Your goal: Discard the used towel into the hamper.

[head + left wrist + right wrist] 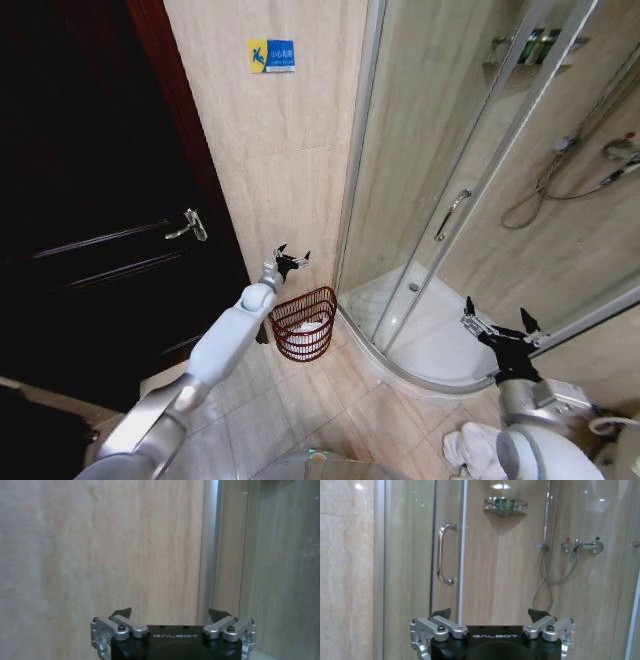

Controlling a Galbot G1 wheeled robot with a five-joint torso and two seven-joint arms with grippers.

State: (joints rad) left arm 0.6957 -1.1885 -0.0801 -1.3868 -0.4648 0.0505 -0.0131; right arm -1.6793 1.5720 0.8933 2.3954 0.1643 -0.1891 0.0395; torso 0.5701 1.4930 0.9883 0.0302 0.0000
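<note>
Hamper point(304, 324) on floor beside shower door point(420, 200), white cloth, probably towel point(310, 328), inside; left gripper point(291, 259) above hamper, fingers apart; right gripper point(496, 326) spread, facing shower door handle point(443, 554).

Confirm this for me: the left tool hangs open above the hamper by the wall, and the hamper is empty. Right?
Not quite. The left tool does hang open above the hamper by the wall, but the hamper is not empty: the head view shows something white lying inside it, seen through the wire sides. The rest stands.
</note>
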